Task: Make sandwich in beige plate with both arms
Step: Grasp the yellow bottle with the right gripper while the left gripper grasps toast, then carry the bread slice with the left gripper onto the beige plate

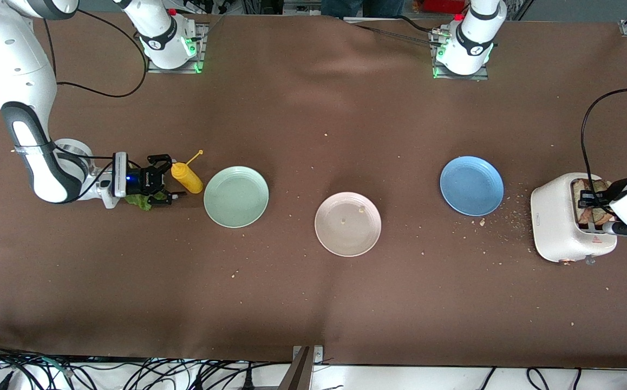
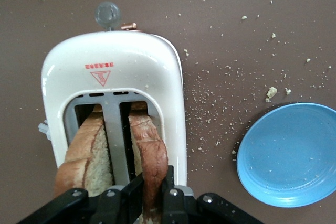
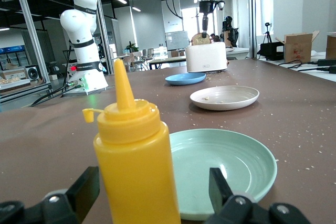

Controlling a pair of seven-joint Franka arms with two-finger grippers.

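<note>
Two brown bread slices stand in the slots of a white toaster [image 1: 557, 227] at the left arm's end of the table. My left gripper [image 1: 589, 201] is over the toaster, shut on the bread slice [image 2: 149, 148] in one slot; the other slice [image 2: 86, 153] stands free in its slot. The beige plate [image 1: 347, 223] lies bare mid-table. A green lettuce leaf [image 1: 137, 202] lies on the table under my right gripper [image 1: 168, 179]. That gripper is open, its fingers [image 3: 86, 188] wide on either side of a yellow squeeze bottle [image 3: 136, 166] without touching it.
A mint-green plate [image 1: 236, 196] lies beside the yellow bottle [image 1: 186, 177], toward the beige plate. A blue plate [image 1: 471, 185] lies between the beige plate and the toaster. Crumbs are scattered round the toaster. A brown cloth covers the table.
</note>
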